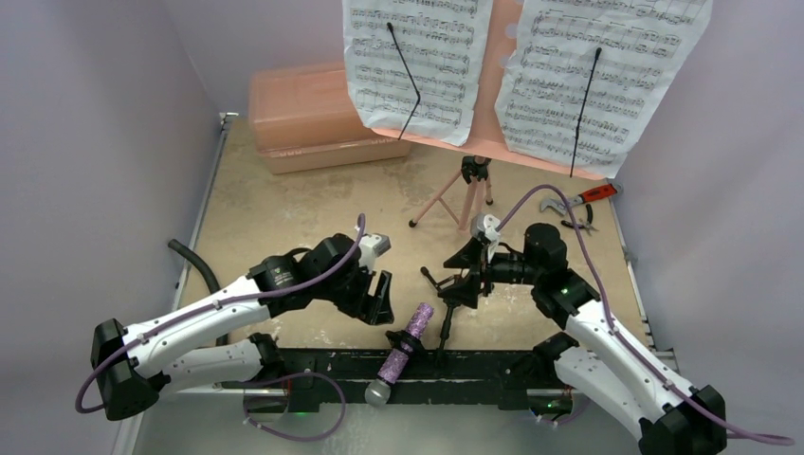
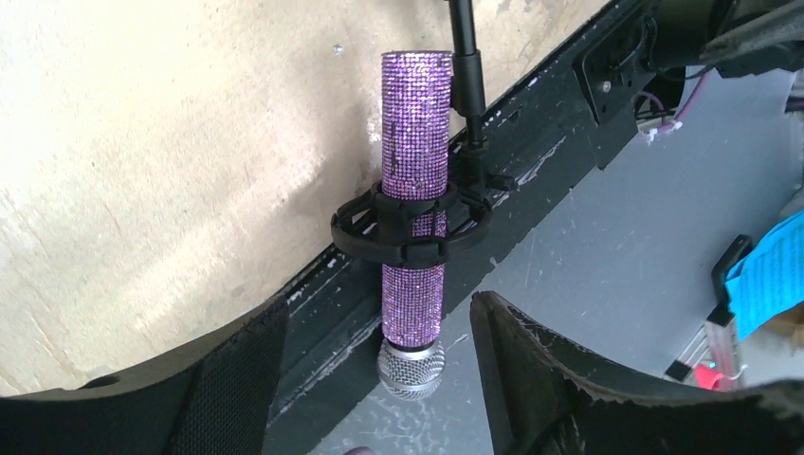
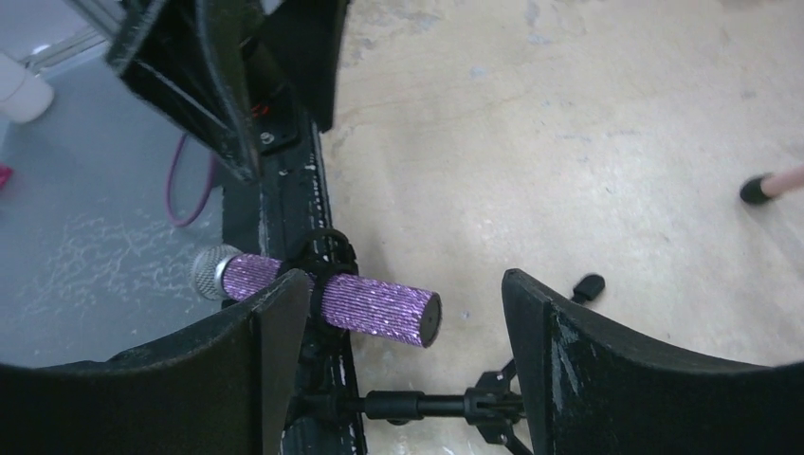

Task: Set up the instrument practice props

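Observation:
The purple glitter microphone [image 1: 405, 343] lies at the table's near edge, its mesh head over the black base rail, and it sits in the clip ring [image 2: 410, 223] of the small black mic stand [image 1: 446, 296]. The stand's shaft [image 3: 427, 406] lies flat on the table. My left gripper [image 1: 379, 301] is open, its fingers either side of the mic head [image 2: 412, 370] without touching it. My right gripper [image 3: 406, 280] is open above the mic's tail end [image 3: 374, 308] and the stand. Further back stands the pink music stand [image 1: 455, 194] with two sheet-music pages [image 1: 417, 57].
A salmon lidded case [image 1: 318, 118] sits at the back left. A red-handled tool [image 1: 583, 201] lies at the right edge. A black hose [image 1: 194, 265] runs along the left side. One pink stand foot [image 3: 773, 185] is near my right gripper.

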`<state>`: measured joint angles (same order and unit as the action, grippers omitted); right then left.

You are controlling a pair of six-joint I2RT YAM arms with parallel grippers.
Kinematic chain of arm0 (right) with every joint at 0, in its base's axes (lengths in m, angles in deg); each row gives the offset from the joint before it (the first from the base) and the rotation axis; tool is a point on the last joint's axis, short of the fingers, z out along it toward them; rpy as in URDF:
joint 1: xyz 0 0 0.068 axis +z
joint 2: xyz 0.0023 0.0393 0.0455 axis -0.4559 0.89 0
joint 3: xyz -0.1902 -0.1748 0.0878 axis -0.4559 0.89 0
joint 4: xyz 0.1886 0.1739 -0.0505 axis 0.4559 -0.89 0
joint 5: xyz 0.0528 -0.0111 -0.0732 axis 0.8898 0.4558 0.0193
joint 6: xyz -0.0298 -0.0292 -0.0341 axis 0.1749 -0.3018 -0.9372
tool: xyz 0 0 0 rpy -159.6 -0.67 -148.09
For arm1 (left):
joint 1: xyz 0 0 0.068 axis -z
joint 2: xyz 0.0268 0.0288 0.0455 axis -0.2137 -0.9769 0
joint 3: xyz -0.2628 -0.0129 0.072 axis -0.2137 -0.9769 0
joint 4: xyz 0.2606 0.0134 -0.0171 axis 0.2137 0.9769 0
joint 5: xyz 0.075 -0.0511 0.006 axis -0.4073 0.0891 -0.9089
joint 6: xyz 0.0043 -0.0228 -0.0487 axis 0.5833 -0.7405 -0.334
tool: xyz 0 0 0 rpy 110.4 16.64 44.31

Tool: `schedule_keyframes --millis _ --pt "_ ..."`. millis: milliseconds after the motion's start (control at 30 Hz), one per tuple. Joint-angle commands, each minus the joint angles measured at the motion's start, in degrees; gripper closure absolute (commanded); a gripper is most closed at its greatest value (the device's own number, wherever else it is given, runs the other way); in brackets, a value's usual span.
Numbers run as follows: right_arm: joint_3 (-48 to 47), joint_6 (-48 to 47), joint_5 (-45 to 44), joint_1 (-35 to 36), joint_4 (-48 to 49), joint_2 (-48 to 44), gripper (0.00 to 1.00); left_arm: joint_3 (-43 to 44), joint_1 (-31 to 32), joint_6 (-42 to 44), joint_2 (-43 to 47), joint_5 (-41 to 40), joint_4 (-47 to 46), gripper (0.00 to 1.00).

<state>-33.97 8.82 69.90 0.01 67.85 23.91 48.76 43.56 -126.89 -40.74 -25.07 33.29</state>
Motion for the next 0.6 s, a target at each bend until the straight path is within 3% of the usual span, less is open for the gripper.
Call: schedule_keyframes --millis 0,133,233,400,567 --pt "-3.54 -3.44 4.23 2.32 1.96 -0.19 0.22 0.33 -0.04 12.52 0.68 2.51 -5.64 0.33" --pt "-3.75 -5.69 3.31 5.11 1.38 0.92 0.22 -0.46 -0.07 19.12 0.92 8.87 -13.21 0.37" --pt "-3.96 -5.59 2.19 6.09 1.54 1.32 0.22 -3.04 0.49 27.59 0.79 18.9 -21.08 0.43" --pt "-4.31 -4.22 -1.42 6.22 1.81 -0.18 0.22 1.71 1.5 52.98 -2.43 19.19 -9.95 0.43" --pt "-4.96 -1.78 -5.28 6.15 1.71 -2.86 0.22 3.02 2.05 70.82 -6.45 18.51 -3.53 0.43"
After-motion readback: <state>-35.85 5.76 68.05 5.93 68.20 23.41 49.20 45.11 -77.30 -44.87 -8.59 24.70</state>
